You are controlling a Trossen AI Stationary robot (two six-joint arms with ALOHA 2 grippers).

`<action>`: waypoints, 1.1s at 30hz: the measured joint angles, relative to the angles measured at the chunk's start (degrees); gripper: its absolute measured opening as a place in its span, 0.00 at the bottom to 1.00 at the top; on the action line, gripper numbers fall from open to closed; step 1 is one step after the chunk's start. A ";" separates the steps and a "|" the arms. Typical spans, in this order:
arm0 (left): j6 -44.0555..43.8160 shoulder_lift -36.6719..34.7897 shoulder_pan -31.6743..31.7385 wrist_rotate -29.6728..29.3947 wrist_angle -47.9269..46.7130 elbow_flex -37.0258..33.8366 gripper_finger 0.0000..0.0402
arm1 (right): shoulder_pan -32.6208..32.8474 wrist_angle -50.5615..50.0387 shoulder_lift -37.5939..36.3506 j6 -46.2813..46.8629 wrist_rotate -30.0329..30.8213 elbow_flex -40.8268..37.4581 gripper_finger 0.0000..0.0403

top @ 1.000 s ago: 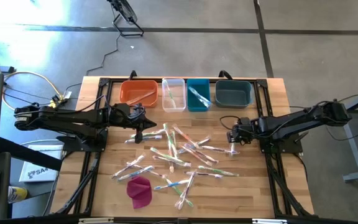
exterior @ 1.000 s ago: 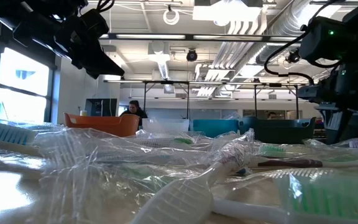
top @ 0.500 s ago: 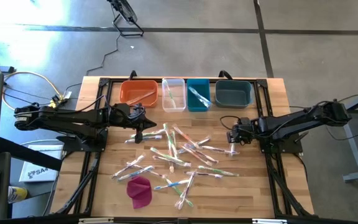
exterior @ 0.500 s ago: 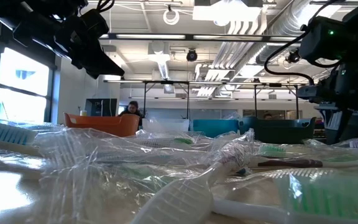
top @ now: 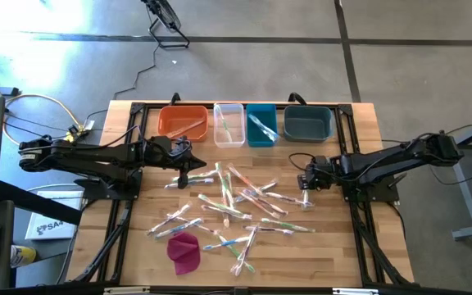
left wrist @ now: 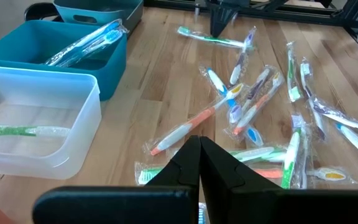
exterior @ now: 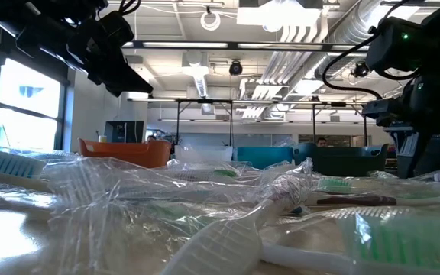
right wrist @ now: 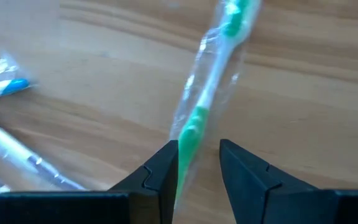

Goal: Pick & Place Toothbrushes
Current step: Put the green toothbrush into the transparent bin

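toothbrush: a green-handled toothbrush (right wrist: pixel 207 102) in a clear wrapper lies on the table (top: pixel 334 246) at the right edge of the scatter, its handle running between the right gripper (right wrist: pixel 197 163) fingers.
right fingers: narrowly parted, astride the green handle; I judge they are not yet clamped on it.
left fingers: pressed together, holding nothing; the left gripper (left wrist: pixel 199 157) hangs over the pile's left side, near the bins.
handling: light and stiff, I judge; the glossy wrapper is likely slippery and may crumple or slide, so pinch across the handle's middle.
pile: the other toothbrushes (top: pixel 236 201) lie crossed mid-table; some already sit in the orange (top: pixel 183 123), clear (top: pixel 229 124) and teal (top: pixel 261 124) bins.
hidden: the brush's lower end is cut off behind the fingers; contact with the wrapper is hard to judge; the grey bin (top: pixel 308 123) contents cannot be told.
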 joint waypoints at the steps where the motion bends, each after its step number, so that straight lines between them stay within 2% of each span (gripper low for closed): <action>1: 0.00 0.00 0.00 0.00 -0.02 0.00 0.00 | -0.01 0.44 0.00 -0.23 -0.36 0.00 0.27; 12: 0.00 0.00 0.00 0.00 0.00 0.00 0.00 | -0.02 0.32 0.00 0.25 -0.63 0.02 0.27; 17: 0.00 0.00 0.00 0.00 0.00 0.00 0.00 | -0.02 0.60 0.25 1.04 1.30 0.02 0.27; 26: 0.00 0.00 0.00 0.00 -0.01 0.00 0.00 | 0.00 1.84 7.00 1.04 1.33 0.56 0.27; 33: 0.00 0.00 0.00 -0.02 0.00 0.00 0.00 | 0.00 1.73 7.52 1.06 1.72 0.46 0.25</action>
